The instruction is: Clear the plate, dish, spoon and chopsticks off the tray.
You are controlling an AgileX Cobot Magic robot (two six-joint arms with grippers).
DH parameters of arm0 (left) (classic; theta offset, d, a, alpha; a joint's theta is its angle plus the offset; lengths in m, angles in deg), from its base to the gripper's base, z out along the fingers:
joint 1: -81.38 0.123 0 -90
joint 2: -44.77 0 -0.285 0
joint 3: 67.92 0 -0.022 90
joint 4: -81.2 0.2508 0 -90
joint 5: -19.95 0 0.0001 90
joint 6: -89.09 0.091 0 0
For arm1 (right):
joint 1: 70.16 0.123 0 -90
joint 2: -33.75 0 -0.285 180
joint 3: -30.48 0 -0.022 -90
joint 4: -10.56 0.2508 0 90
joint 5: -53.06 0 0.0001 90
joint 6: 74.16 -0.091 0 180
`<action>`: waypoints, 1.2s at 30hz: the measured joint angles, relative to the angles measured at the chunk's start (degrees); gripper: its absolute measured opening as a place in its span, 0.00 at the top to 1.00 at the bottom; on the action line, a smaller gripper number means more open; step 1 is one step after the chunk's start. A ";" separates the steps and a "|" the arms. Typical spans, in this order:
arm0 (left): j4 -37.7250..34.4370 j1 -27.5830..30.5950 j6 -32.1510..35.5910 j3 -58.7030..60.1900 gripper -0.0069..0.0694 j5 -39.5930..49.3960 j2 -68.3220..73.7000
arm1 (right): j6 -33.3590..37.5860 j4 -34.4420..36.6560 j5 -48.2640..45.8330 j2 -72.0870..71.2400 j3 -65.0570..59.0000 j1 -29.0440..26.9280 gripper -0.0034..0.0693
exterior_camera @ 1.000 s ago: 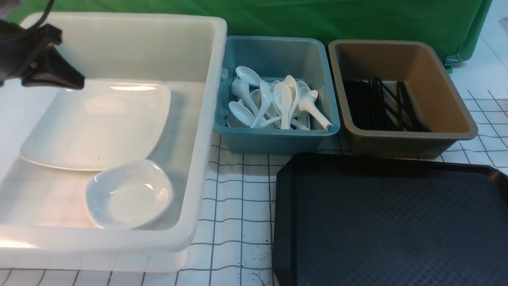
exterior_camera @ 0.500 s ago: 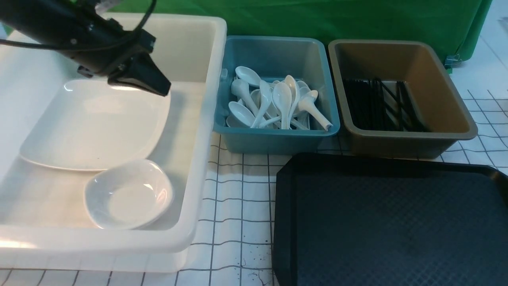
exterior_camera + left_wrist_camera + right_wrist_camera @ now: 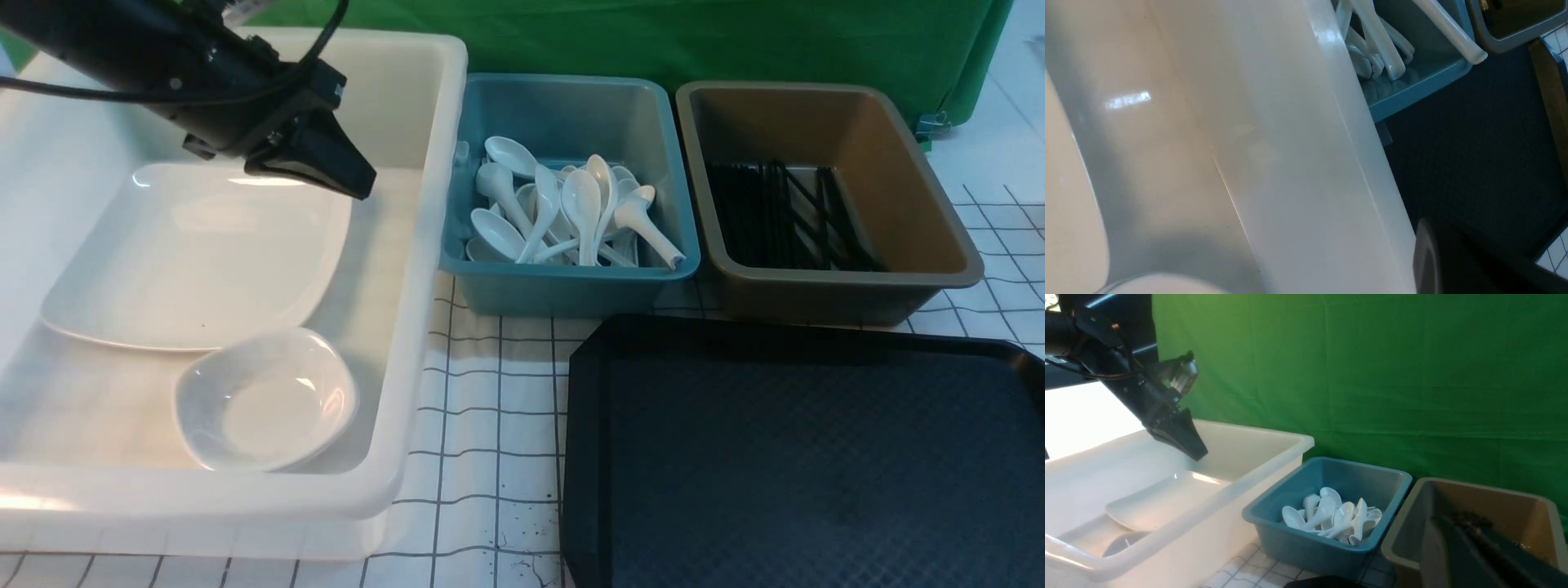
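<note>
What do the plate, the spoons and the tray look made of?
Plate: glossy white, likely ceramic or melamine; sharp light reflections. Spoons: same glossy white look, ceramic or melamine. Tray: matte black, probably plastic; fine textured surface, low moulded rim.

three tubs (image 3: 563, 294), one tray (image 3: 800, 457), one plate (image 3: 196, 261), one dish (image 3: 265, 400)
</note>
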 joint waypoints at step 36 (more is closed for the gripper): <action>-2.32 0.00 -5.95 0.78 0.91 0.33 -22.59 | -0.05 0.00 2.61 -2.79 -20.22 -6.28 0.79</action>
